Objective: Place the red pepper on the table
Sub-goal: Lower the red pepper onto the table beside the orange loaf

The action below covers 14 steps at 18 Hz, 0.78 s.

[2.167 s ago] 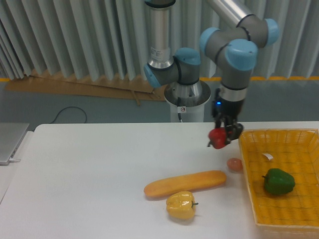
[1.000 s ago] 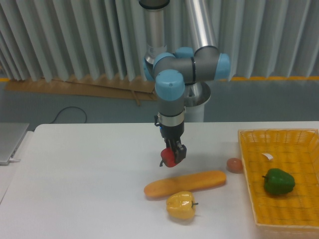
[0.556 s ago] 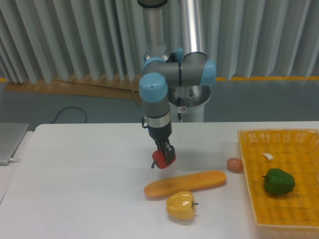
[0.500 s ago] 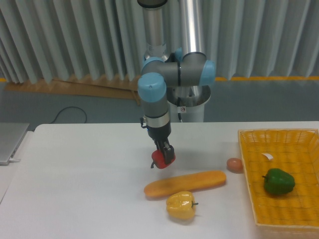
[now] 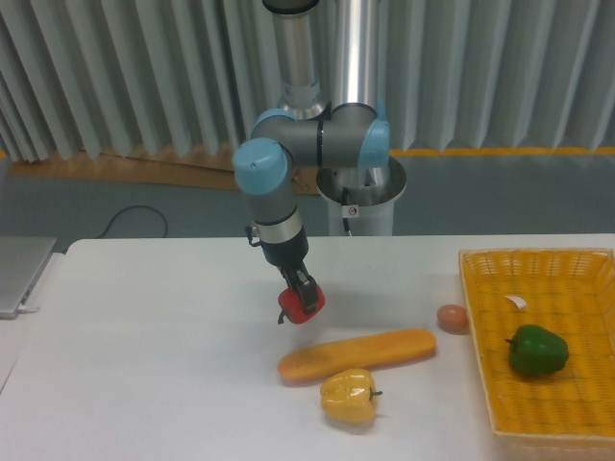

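My gripper [image 5: 299, 300] is shut on the small glossy red pepper [image 5: 296, 306] and holds it a little above the white table [image 5: 144, 365], left of the table's middle. The pepper hangs just above and left of the long orange loaf-shaped thing [image 5: 356, 353]. The fingers are tilted and partly cover the pepper's top.
A yellow bell pepper [image 5: 349, 397] lies in front of the orange loaf. A pinkish-orange ball [image 5: 453, 318] sits by the yellow woven basket [image 5: 577, 274] at the right, which holds a green bell pepper [image 5: 537, 350]. A grey device [image 5: 19, 274] lies at the table's left edge.
The arm has carried the red pepper leftward from beside the basket to past the table's middle, staying shut on it. Nothing else has moved.
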### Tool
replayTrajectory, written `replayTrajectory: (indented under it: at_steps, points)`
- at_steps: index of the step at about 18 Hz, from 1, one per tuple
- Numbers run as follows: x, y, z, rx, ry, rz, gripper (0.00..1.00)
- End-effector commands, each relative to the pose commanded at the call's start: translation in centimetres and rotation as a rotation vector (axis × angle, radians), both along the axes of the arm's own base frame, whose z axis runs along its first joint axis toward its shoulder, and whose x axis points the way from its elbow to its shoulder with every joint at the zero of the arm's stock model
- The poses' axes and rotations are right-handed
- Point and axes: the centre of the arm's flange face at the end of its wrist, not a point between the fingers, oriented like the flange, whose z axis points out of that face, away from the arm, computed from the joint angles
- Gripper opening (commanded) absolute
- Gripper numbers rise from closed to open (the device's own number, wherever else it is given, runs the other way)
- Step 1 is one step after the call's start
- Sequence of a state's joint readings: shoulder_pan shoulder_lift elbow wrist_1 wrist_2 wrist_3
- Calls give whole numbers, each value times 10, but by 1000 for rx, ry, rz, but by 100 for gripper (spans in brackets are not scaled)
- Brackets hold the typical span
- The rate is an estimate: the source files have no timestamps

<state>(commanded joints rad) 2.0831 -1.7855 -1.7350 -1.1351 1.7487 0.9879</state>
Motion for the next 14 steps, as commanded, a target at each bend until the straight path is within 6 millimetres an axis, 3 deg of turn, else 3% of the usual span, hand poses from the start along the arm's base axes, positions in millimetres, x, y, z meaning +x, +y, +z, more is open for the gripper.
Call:
replayTrajectory:
  at_steps: [3,5,9,14]
  points:
    - [-7,14,11,21,19,16,47]
    - [-4,17,0,5,9,14,47]
    - [-6,23,-41,-54,-27,9,47]
    - [3,29,-43,-29,-11,12,47]
